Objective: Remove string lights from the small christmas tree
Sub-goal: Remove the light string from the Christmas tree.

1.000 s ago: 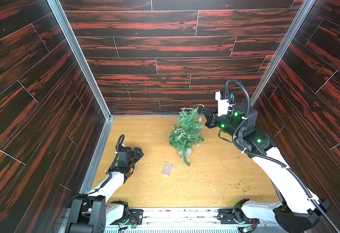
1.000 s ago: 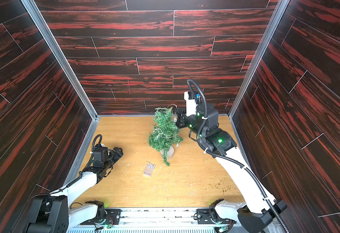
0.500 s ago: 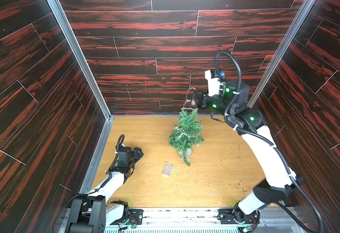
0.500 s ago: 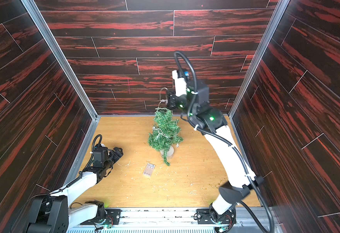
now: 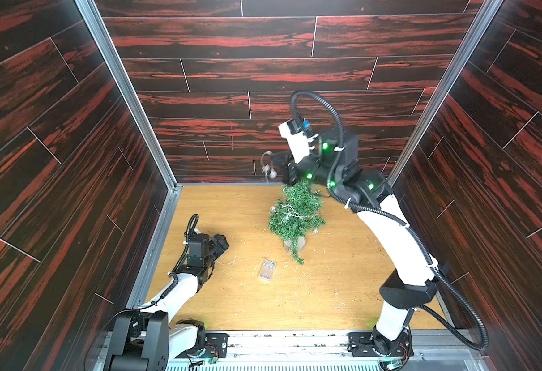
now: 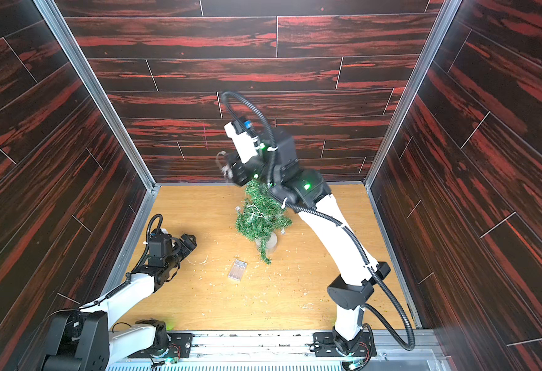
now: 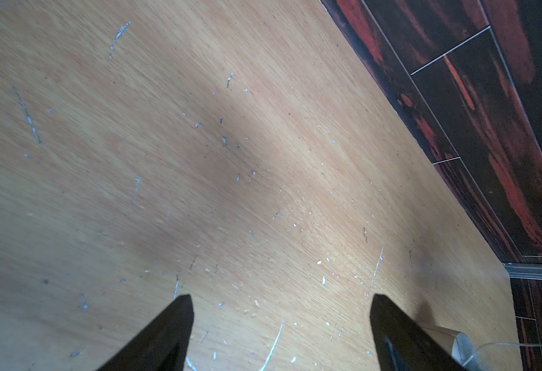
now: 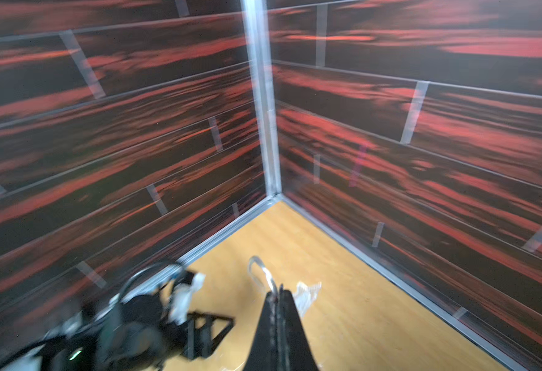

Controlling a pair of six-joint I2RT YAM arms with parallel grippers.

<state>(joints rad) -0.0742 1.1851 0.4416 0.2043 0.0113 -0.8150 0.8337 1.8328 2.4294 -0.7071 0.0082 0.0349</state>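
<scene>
Table (image 5: 343, 289): wood, needle-strewn.
Right jaws: pinching string lights (image 5: 267, 164) above small christmas tree (image 5: 297, 213).
Left jaws: spread, empty.
Advice: lift slowly, circling, so you don't topple it.

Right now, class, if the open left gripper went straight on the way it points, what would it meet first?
Probably the light wooden tabletop, strewn with pale scraps; the left gripper tilts down at it. Depth is unclear.

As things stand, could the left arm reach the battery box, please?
Probably yes. The left gripper is open and empty, and the battery box lies flat on the table close by, with nothing standing between them; the tree and right gripper are farther back.
</scene>
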